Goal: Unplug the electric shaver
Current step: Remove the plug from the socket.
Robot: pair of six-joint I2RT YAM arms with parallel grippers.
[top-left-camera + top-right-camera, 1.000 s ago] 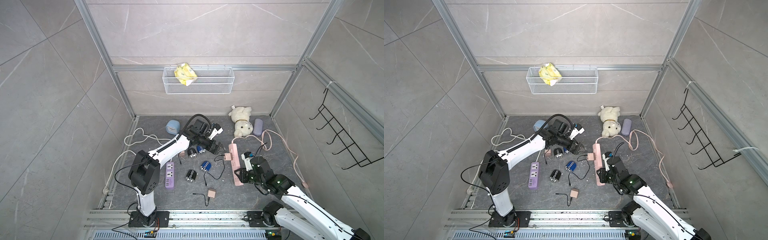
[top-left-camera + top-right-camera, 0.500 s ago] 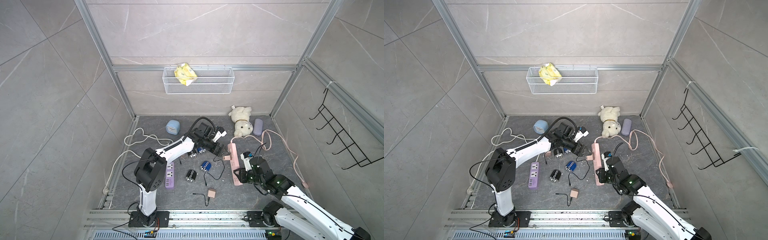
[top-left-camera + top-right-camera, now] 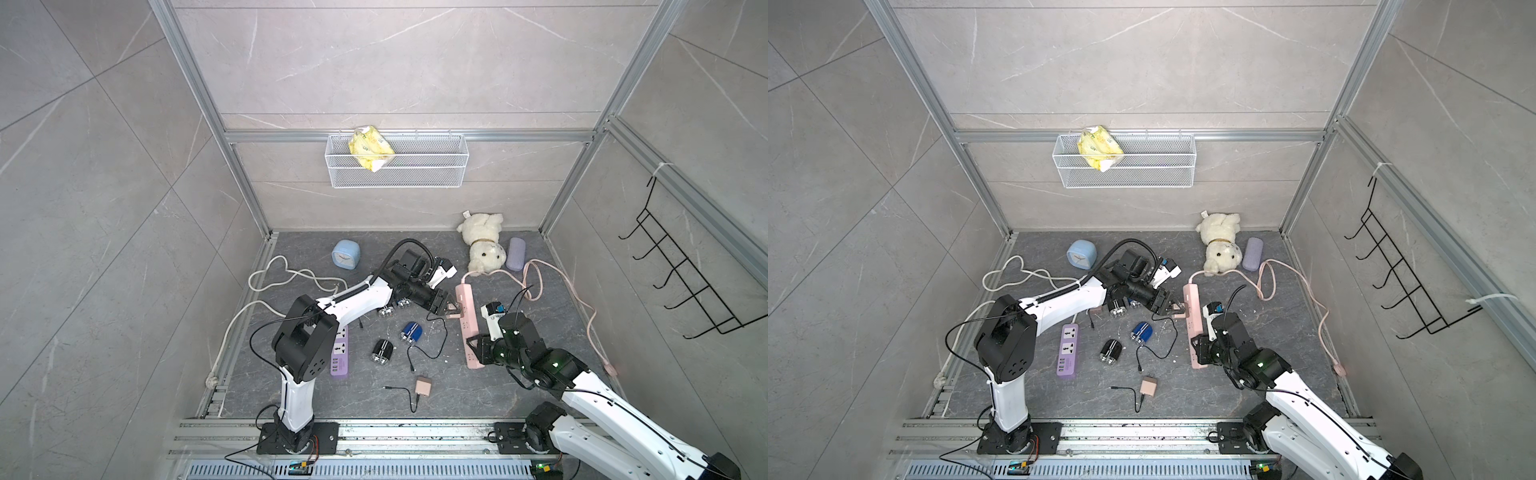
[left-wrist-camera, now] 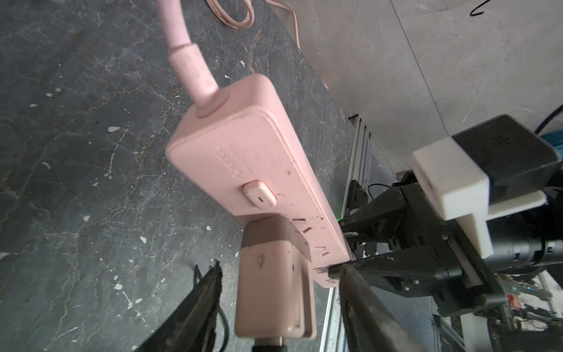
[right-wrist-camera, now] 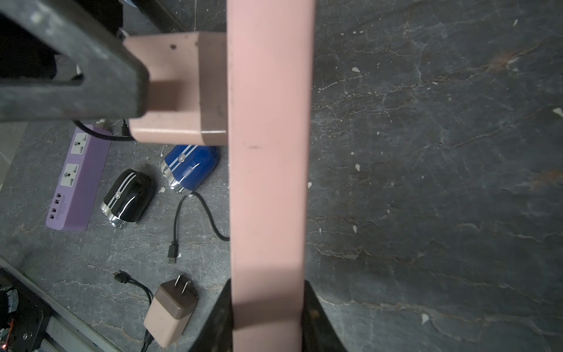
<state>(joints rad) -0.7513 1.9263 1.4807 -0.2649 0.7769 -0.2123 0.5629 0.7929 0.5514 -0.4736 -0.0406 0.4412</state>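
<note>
Charger plug [image 4: 274, 286] still seated, pull not yet made.
We find it in the pink power strip [image 3: 468, 332], between desk centre and right edge; our left fingers [image 4: 198, 311] straddle it, gaps showing, unclamped, while our right fingers [image 5: 213, 323] grip the strip's near end.

— Any room round the pink adapter [image 4: 274, 289]?

— Barely. The left pincer [image 4: 275, 268] straddles it, fingers [image 4: 201, 301] apart from it, with a thin gap on each side.

— And beside the pink power strip [image 5: 268, 152]?

— Toward the purple strip [image 5: 77, 176] it's crowded: the blue shaver [image 3: 411, 331], the black shaver [image 3: 381, 351], a black cable [image 5: 172, 252] and a loose charger [image 5: 170, 311]. The right pincer [image 5: 268, 307] is clamped across the pink strip's near end, blocking it. On the far side the desk [image 5: 426, 183] lies bare up to the pink cord's [image 4: 185, 55] loops.
</note>
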